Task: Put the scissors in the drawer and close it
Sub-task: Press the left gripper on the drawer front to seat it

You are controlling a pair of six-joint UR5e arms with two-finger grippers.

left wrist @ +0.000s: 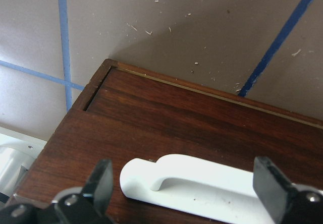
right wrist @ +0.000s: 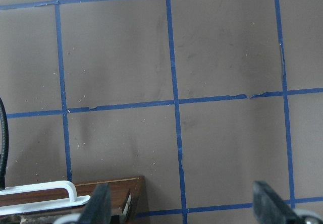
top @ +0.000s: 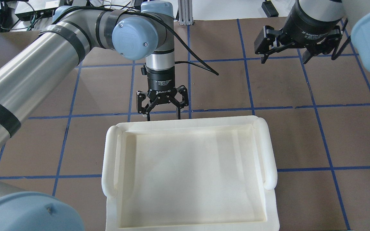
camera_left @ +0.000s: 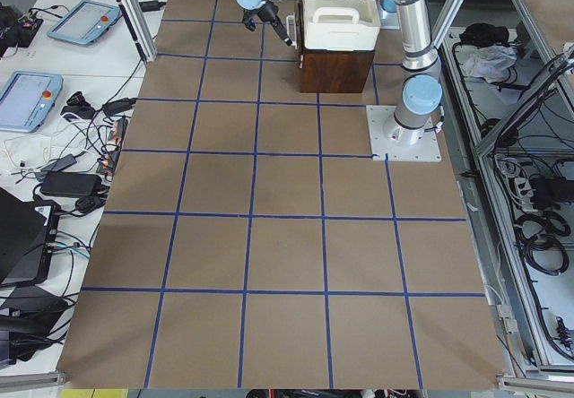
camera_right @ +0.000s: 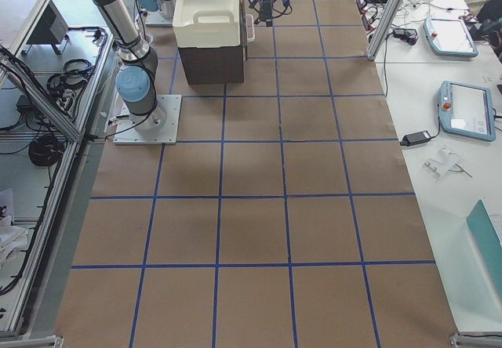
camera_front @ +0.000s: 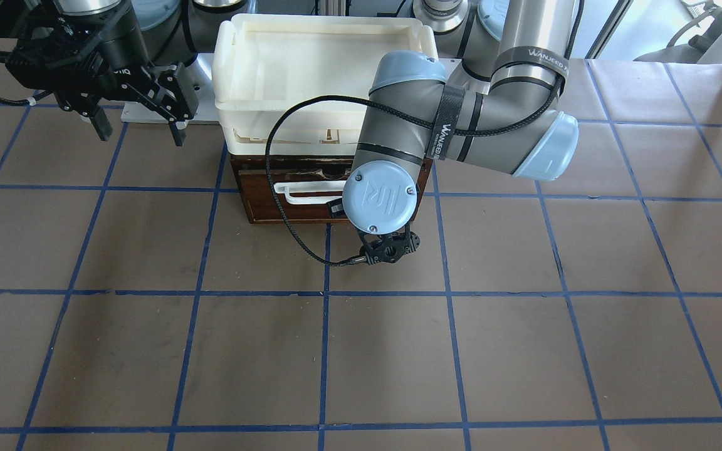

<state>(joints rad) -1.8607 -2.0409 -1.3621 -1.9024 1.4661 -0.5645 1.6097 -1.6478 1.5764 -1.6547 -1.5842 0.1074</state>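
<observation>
My left gripper point(top: 163, 117) is spread, straddling the white handle point(left wrist: 202, 178) of the drawer point(left wrist: 176, 118) by the bench's robot-side edge. The drawer front looks shut. Scissors are unseen, presumably inside. Right gripper point(top: 284, 60) is spread, idle. Next: press the front flush, retreat.

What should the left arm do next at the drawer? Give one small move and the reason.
Probably back the left end effector straight off the white wire handle. Its open fingers flank that handle without gripping, the dark-brown wooden drawer looks pushed in flush, and the scissors show in no view, so likely inside.
</observation>
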